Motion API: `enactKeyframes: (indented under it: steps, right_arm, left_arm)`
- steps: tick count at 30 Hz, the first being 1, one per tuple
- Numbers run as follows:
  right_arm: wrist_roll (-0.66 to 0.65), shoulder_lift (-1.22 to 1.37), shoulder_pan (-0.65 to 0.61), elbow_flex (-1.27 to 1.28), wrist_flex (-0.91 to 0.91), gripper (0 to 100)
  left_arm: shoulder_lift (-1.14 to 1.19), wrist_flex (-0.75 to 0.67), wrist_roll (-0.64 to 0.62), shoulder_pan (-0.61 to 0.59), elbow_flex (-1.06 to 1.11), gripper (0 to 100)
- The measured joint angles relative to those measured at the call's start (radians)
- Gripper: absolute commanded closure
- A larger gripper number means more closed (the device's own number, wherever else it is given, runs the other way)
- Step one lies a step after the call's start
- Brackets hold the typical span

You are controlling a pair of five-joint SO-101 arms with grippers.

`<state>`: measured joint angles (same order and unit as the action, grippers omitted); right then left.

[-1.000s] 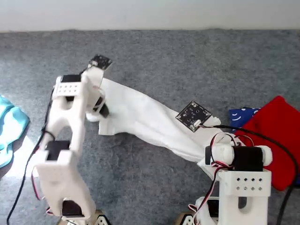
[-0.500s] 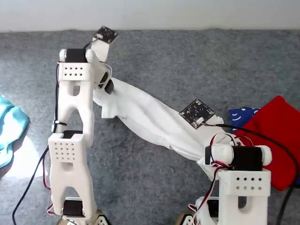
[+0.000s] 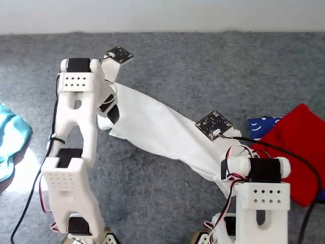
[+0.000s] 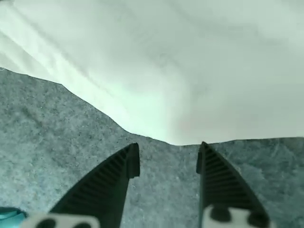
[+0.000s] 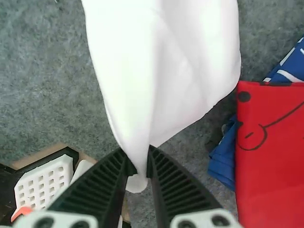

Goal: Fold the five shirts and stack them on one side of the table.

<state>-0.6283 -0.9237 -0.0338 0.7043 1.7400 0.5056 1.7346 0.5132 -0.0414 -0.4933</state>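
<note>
A smooth white shirt (image 3: 157,129) is pinched in the right gripper (image 5: 137,161), with a red shirt (image 5: 270,152) and a blue shirt (image 5: 225,164) just beside. The left gripper (image 4: 168,152) is held spread just short of its hem, over the fuzzy grey table (image 4: 42,128).

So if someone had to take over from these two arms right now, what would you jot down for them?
Left gripper: open and holding nothing, its tips just short of the edge of the white shirt.
Right gripper: shut on the other end of the white shirt, which stretches across the table between the arms.
Red shirt lies over a blue shirt on the right; a light blue shirt is at the left edge.
Done: no finished stack visible.
Left: fold the white shirt, then the others, and stack them on one side.
</note>
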Motion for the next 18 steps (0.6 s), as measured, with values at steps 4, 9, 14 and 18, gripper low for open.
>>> enactKeyframes:
  steps: [4, 9, 14, 18]
  right_arm:
    - [0.0, 0.0, 0.0, 0.0, -0.018, 99.0]
    - [0.0, 0.0, 0.029, 0.0, -0.077, 99.0]
    - [0.0, 0.0, 0.127, 0.0, -0.11, 99.0]
    - [0.0, 0.0, 0.163, 0.0, -0.109, 99.0]
  left_arm:
    - [-0.054, 0.0, 0.015, 0.002, 0.029, 80]
    - [-0.114, 0.0, 0.074, 0.002, 0.098, 80]
    - [-0.153, 0.0, 0.149, 0.002, 0.242, 80]
    - [-0.15, -0.008, 0.164, 0.002, 0.304, 80]
